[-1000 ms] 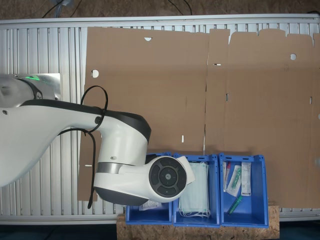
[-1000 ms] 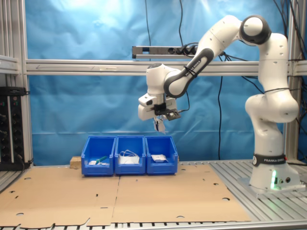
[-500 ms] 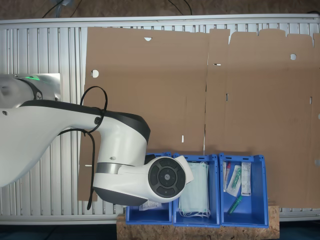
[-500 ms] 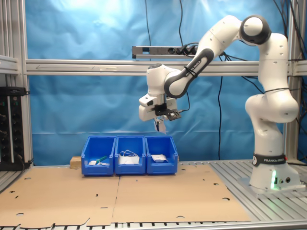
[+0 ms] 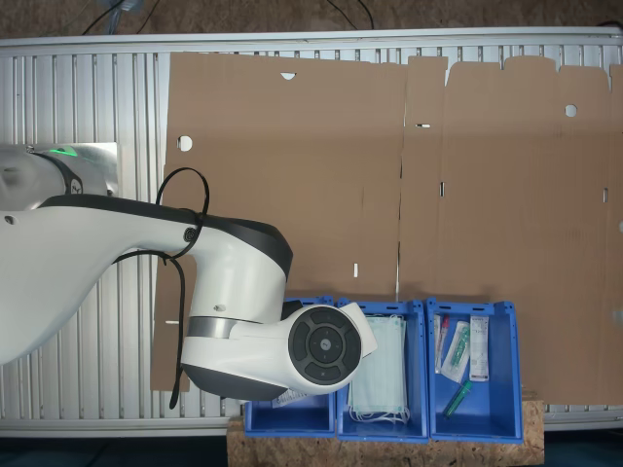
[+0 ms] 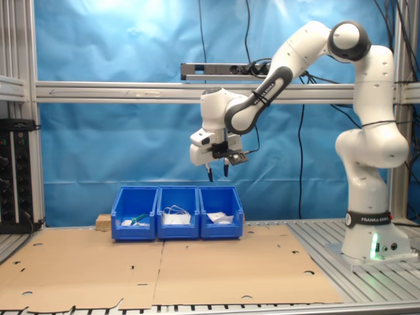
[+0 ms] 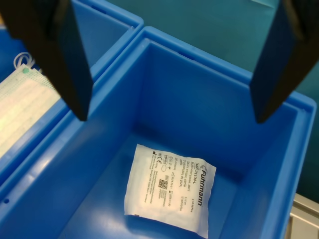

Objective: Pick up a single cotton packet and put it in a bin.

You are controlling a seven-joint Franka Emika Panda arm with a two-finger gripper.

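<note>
1. So the pincer [image 6: 217, 173] is hanging high over the bin [image 6: 221, 211] with its fingers [image 7: 67, 59] spread wide and nothing between them.
2. Directly below it, the cotton packet [image 7: 169, 188] is lying flat on the bin's floor, well apart from the fingertips.
3. Risk from here looks small to me: the packet is sitting near one wall, so if the arm is dropping back down for anything, a finger could be clipping the rim or nudging the neighbouring crate of face masks [image 7: 17, 107].
4. Compared with half a second ago, the fingers are standing much wider apart and the white thing that was dangling between them is gone, while the arm is holding roughly the same spot.
</note>
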